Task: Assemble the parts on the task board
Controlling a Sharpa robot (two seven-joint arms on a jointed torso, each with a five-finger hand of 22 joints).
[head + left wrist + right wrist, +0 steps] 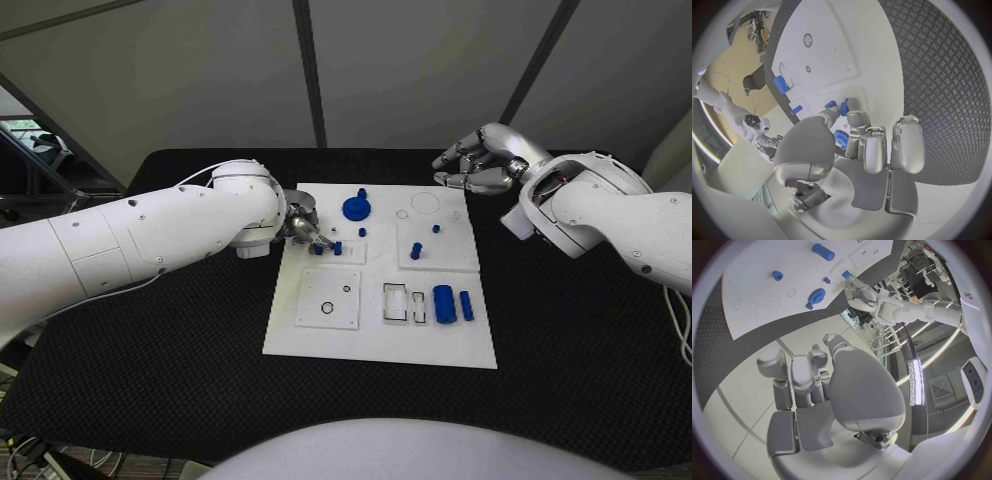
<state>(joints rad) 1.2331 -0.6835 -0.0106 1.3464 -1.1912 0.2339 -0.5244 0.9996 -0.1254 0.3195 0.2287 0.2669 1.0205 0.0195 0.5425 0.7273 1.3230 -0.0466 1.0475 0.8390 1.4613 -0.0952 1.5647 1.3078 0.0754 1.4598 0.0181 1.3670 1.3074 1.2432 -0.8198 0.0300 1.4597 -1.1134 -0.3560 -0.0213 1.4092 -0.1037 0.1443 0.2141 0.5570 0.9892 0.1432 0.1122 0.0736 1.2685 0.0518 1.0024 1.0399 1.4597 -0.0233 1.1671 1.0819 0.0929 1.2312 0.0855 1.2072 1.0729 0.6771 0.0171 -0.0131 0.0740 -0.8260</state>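
So the white task board (378, 340) sits in the middle of the black table (159, 360), and the left hand (302, 226) is down on the board's far left part, right by a couple of small blue pegs (338, 247). From the left wrist view its fingertips (856, 120) are bunched together close to a small blue piece (831, 105), and the blue gear-like part (841, 138) sits just under the fingers. Can't tell if it's actually pinching anything or just touching.

The right hand (477, 162) hangs in the air past the board's far right corner, well apart from the parts, fingers curled in with nothing in them.

Parts on the board: a round blue gear (356, 209) near the far edge, a tiny blue peg (436, 229) and a taller blue peg (415, 250) on the raised square to the right, and a fat blue cylinder (443, 303) with a thin blue bar (466, 304) just beside it on the near right. A rectangular slot (394, 301) lies just left of the cylinder, and a raised plate with a small round hole (327, 307) sits on the near left.
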